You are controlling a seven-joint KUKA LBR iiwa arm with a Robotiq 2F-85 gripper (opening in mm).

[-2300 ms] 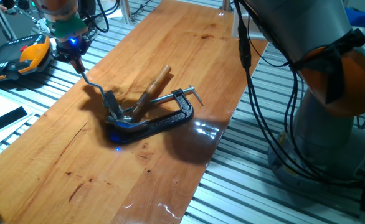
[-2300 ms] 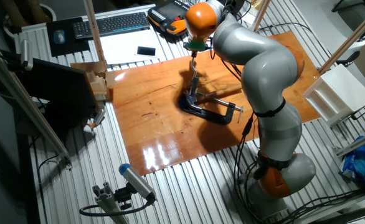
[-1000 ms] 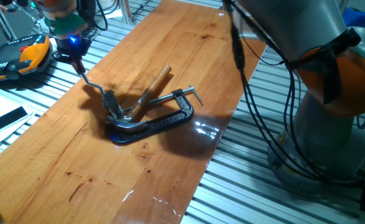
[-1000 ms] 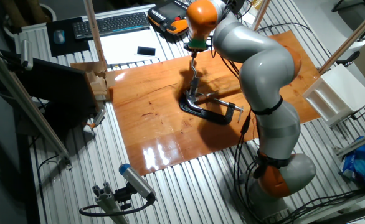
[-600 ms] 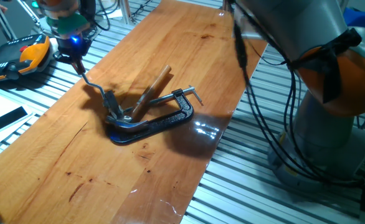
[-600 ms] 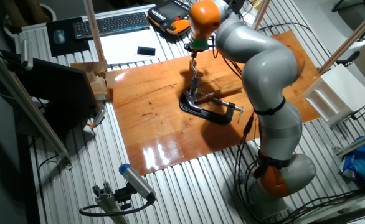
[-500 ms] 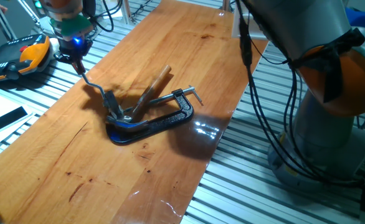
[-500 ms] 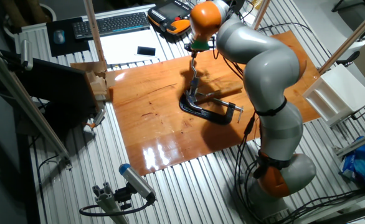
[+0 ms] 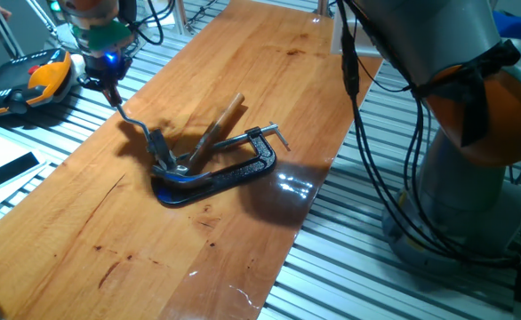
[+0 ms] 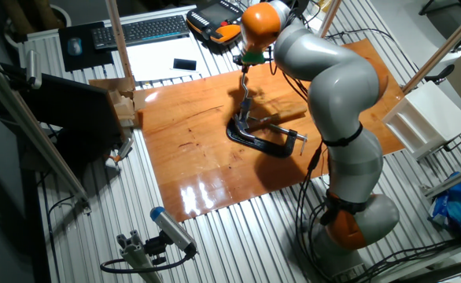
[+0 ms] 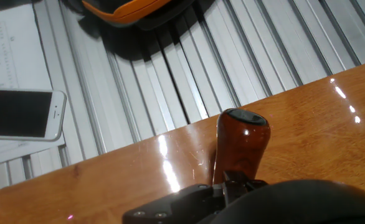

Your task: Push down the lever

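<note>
The lever [image 9: 137, 123] is a thin bent metal rod that rises to the upper left from a silvery fitting [image 9: 180, 164] held in a dark C-clamp [image 9: 234, 173] on the wooden board. My gripper [image 9: 112, 92] stands right at the rod's upper end, its narrow dark tip together over the knob, which it hides in this view. In the other fixed view the gripper [image 10: 246, 69] is above the lever [image 10: 246, 94] and the clamp [image 10: 266, 143]. The hand view shows the glossy dark-reddish knob [image 11: 241, 142] close up, with a blurred dark shape below it.
A long brown wooden handle [image 9: 223, 120] and the clamp's screw with its T-bar [image 9: 276, 133] lie right of the lever. An orange-black device [image 9: 38, 80] and a phone [image 9: 13, 167] lie on the slatted table left of the board. The robot's base [image 9: 474, 178] stands at the right.
The gripper stays at the lever's knob and the lever and clamp hold the same pose. Only the arm and its cables shift slightly.
</note>
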